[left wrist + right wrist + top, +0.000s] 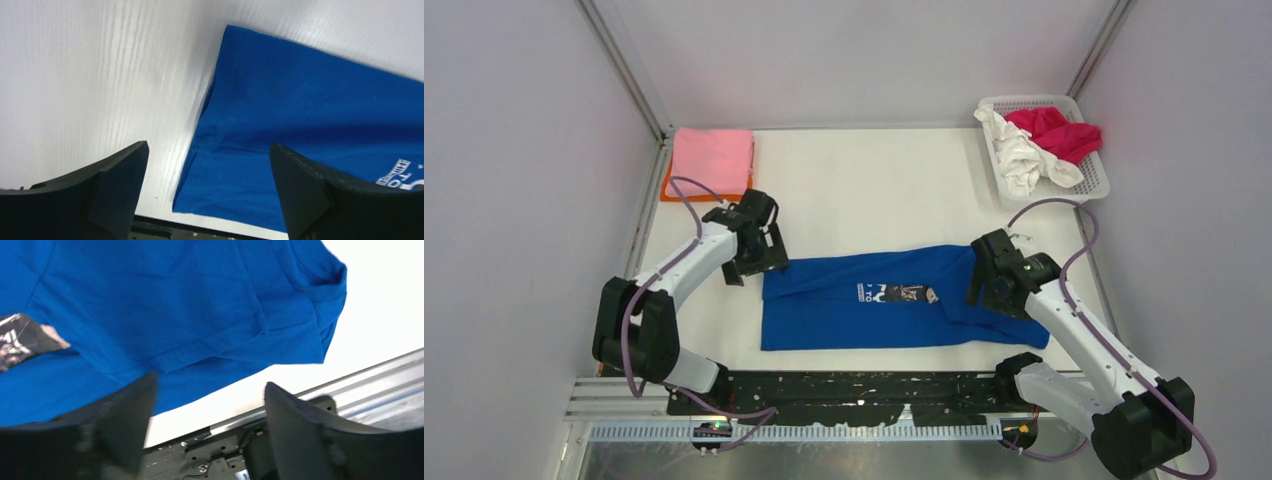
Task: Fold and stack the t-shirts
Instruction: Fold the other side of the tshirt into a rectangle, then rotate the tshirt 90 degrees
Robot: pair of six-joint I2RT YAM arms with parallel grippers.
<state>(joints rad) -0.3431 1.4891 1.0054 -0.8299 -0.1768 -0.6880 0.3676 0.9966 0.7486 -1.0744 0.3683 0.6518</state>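
A royal-blue t-shirt (874,305) lies folded lengthwise across the table's near middle, its dark graphic with white lettering (899,293) facing up. My left gripper (762,262) hovers open at the shirt's far left corner, and the blue cloth (300,125) lies loose between and beyond its fingers. My right gripper (984,285) stands open over the shirt's right end, above the sleeve (320,295); nothing is held. A folded pink t-shirt (713,158) rests on an orange one (670,190) at the back left. Crimson (1056,132) and white (1022,160) t-shirts lie crumpled in the basket.
A white mesh basket (1096,182) stands at the back right corner. Grey enclosure walls close in both sides and the back. A black perforated rail (844,395) runs along the near edge between the arm bases.
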